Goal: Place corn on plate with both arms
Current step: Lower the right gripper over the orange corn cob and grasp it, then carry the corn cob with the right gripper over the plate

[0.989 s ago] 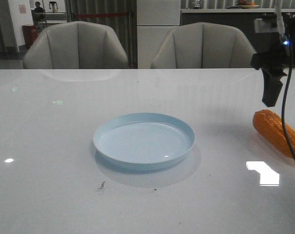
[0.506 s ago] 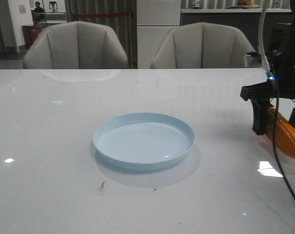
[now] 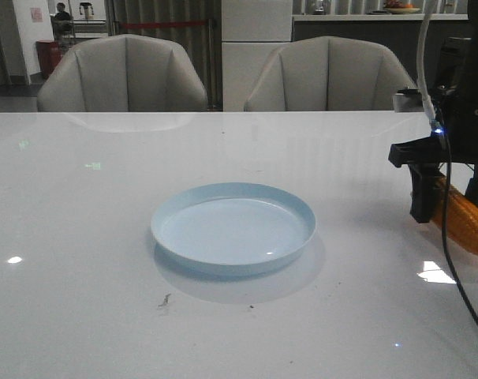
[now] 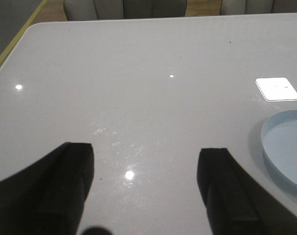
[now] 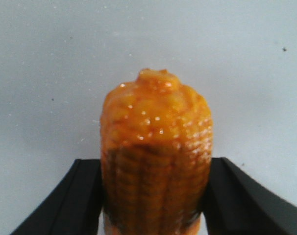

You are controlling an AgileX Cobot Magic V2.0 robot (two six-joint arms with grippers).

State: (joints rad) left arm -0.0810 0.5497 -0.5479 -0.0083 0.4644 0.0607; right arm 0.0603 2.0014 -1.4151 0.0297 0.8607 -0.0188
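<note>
The orange-yellow corn [image 3: 466, 223] lies on the white table at the far right, its blunt end pointing away in the right wrist view [image 5: 156, 142]. My right gripper [image 3: 449, 211] straddles it, with both black fingers pressed against its sides [image 5: 153, 164]. The corn still rests on the table. The pale blue plate [image 3: 176, 207] sits empty at the table's middle, well to the left of the corn. My left gripper [image 4: 144, 149] is open and empty over bare table, with the plate's rim [image 4: 268, 147] off to one side. The left arm is out of the front view.
Two grey chairs [image 3: 125, 75] [image 3: 330, 75] stand behind the table's far edge. A black cable [image 3: 452, 268] trails from the right arm down toward the front right corner. Small dark specks [image 3: 165, 299] lie in front of the plate.
The right gripper came down from above the corn to straddle it, then edged in against its sides. The corn shifted a little. The plate has not moved.
</note>
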